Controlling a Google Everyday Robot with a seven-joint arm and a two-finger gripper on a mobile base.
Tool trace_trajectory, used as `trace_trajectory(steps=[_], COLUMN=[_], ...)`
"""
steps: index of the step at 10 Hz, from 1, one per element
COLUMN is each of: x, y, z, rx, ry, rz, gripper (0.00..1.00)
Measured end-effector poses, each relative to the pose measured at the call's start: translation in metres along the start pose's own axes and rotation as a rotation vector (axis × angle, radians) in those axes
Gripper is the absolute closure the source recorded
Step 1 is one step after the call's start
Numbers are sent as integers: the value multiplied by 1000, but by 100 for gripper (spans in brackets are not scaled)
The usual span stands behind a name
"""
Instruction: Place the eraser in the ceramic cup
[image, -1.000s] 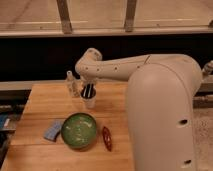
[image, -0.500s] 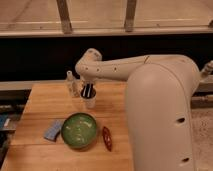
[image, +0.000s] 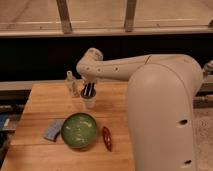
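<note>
text: none legible | labels/brands/numbers: none readable on clear bottle (image: 71, 82), ceramic cup (image: 90, 103), green bowl (image: 79, 130) or white arm (image: 150, 90) | gripper (image: 89, 93): at 12 o'clock of the bowl, directly over the cup, with the eraser (image: 88, 90), unmarked | tabletop (image: 45, 107): bare wood, no signs
</note>
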Motion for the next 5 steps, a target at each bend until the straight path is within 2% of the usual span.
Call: trace_trajectory(steps=[1, 3, 5], x=[0, 1, 2], y=[-1, -2, -1], z=[2, 5, 9], rx=[0, -2, -5], ry=[1, 4, 9], rz=[3, 9, 12], gripper=[94, 76, 54])
